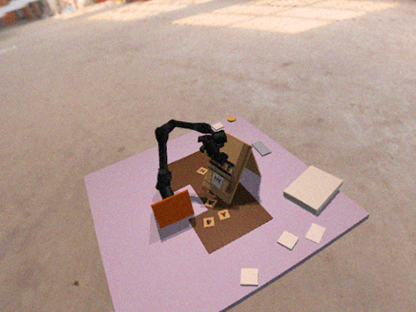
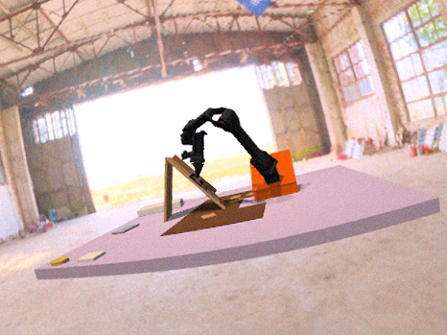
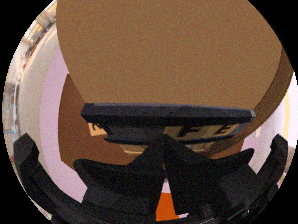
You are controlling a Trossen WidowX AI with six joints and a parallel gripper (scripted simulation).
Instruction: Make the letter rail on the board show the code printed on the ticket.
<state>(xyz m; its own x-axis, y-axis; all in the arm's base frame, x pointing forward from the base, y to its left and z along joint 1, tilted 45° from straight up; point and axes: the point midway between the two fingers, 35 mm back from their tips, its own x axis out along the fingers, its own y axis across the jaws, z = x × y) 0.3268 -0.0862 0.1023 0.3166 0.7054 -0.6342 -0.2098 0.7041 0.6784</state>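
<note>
Over the leaning, matte tan wooden board (image 1: 240,148) (image 2: 181,169) (image 3: 170,60), the black gripper (image 1: 225,159) (image 2: 198,175) (image 3: 161,137) is pointing down at the dark, straight-edged letter rail (image 3: 170,114), its fingers closing together on nothing. Pale wooden tiles lettered F (image 3: 189,131) and E (image 3: 225,129) are sitting along the rail. Four loose, square letter tiles (image 1: 224,214) are lying on the flat brown mat (image 1: 245,226) (image 2: 188,224) (image 3: 75,140). A thin orange panel (image 1: 173,210) (image 2: 287,163) is standing beside the arm's foot; a thick cream block (image 1: 314,186) (image 2: 158,208) is resting beyond the board on the lilac counter (image 1: 115,251) (image 2: 322,212).
</note>
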